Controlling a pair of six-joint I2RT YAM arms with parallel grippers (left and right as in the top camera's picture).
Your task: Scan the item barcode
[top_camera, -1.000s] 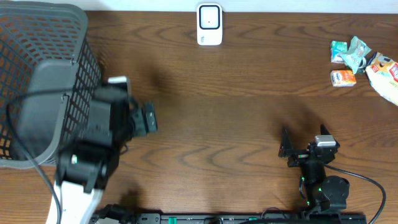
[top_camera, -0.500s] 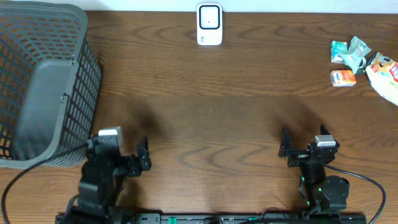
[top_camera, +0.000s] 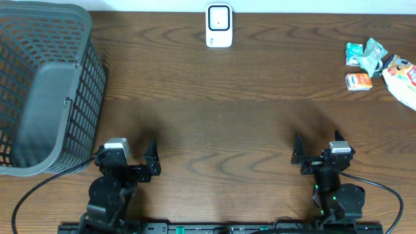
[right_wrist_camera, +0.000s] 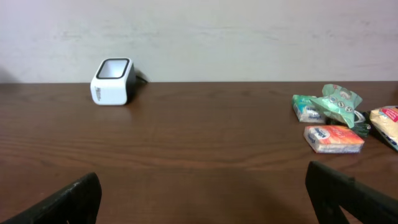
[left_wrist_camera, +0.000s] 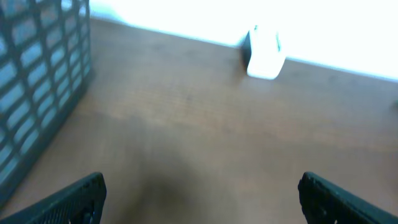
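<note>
At the far left of the table (top_camera: 247,117) stands a grey mesh basket (top_camera: 45,91), its near wall just beside my left arm. That arm is folded low at the near edge, wrist level and pointing across the table toward the far side. My left gripper (left_wrist_camera: 200,186) is spread wide with nothing between its fingers; only the two dark fingertips show at the bottom corners of the blurred wrist view. Straight ahead in the middle, at the far edge against the wall, sits the white barcode scanner (top_camera: 219,26), upright, with its dark window on top. My right arm is tucked at the near edge in the same way, wrist level and aimed at the far wall. My right gripper (right_wrist_camera: 202,180) is also spread wide and empty, hovering well above bare wood. The items lie well away from both arms in the far right corner: crumpled green packets (top_camera: 367,55), a small orange packet (top_camera: 358,81) just in front of them, and a white-and-yellow bag (top_camera: 403,78) at the table's right edge.
</note>
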